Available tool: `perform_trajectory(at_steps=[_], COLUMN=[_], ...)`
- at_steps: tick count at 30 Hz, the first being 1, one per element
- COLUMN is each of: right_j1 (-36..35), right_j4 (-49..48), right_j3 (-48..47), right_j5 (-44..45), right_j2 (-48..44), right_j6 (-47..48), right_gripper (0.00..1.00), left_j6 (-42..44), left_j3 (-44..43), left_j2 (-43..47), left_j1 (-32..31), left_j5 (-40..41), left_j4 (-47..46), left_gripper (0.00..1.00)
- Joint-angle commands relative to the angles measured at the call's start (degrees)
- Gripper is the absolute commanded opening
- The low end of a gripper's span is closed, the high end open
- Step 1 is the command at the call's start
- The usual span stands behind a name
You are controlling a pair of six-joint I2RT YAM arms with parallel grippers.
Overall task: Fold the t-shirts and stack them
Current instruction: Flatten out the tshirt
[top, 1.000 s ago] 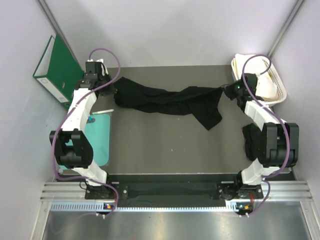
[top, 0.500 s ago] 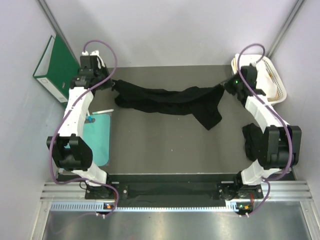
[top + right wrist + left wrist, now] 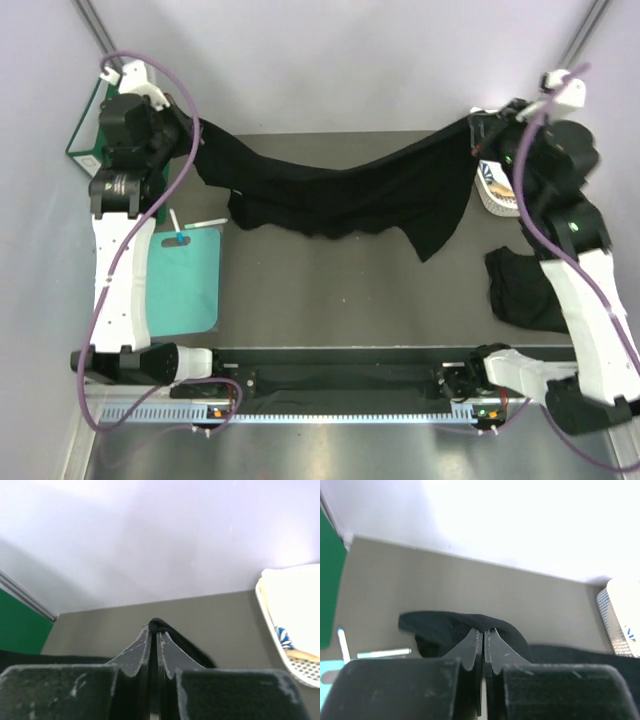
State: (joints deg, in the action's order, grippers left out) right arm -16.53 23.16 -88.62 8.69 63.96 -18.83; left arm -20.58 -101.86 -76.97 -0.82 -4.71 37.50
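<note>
A black t-shirt (image 3: 340, 195) hangs stretched between my two grippers over the far half of the table, sagging in the middle, with one flap drooping at the right. My left gripper (image 3: 197, 138) is raised at the far left, shut on one end of the cloth. The left wrist view shows the left gripper (image 3: 483, 632) pinching a fold of the t-shirt (image 3: 435, 627). My right gripper (image 3: 478, 130) is raised at the far right, shut on the other end. In the right wrist view the right gripper (image 3: 154, 630) grips the t-shirt (image 3: 197, 652). A second black t-shirt (image 3: 525, 290) lies crumpled at the right edge.
A white basket (image 3: 495, 195) stands at the far right, partly behind the right arm. A teal mat (image 3: 185, 285) lies at the left, with a pen (image 3: 205, 225) beside it. A green binder (image 3: 85, 130) leans on the left wall.
Both arms have risen and pulled apart, lifting the t-shirt's two ends off the table. The cloth now hangs spread between them instead of lying bunched.
</note>
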Motion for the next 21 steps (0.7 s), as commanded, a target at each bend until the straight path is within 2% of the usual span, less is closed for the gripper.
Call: perform_trajectory(at_steps=[1,5,12,21], right_j1=[-1.48,-1.48,-1.57,-1.22], right_j4=[1.89,3.21,6.11,4.62], right_j3=[-0.15,-2.25,-6.39,-9.99], right_j5=[5.72,6.08,4.94,2.65], right_j2=[-8.58,-15.87,-21.68,-23.01], right_j6=[5.2,5.82,4.42,2.04], right_gripper=[0.0,0.0,0.0,0.0], left_j6=[2.03,2.91,5.28,8.36], left_j3=[-3.07,-6.14,-11.68,-26.44], left_j2=[6.21,10.52,15.62,11.32], left_j1=[-0.24,-0.32,-2.6,-4.19], left_j5=[1.11,0.58,3.65,5.42], left_j4=[-2.87,-1.81,0.3,1.61], left_gripper=[0.0,0.0,0.0,0.0])
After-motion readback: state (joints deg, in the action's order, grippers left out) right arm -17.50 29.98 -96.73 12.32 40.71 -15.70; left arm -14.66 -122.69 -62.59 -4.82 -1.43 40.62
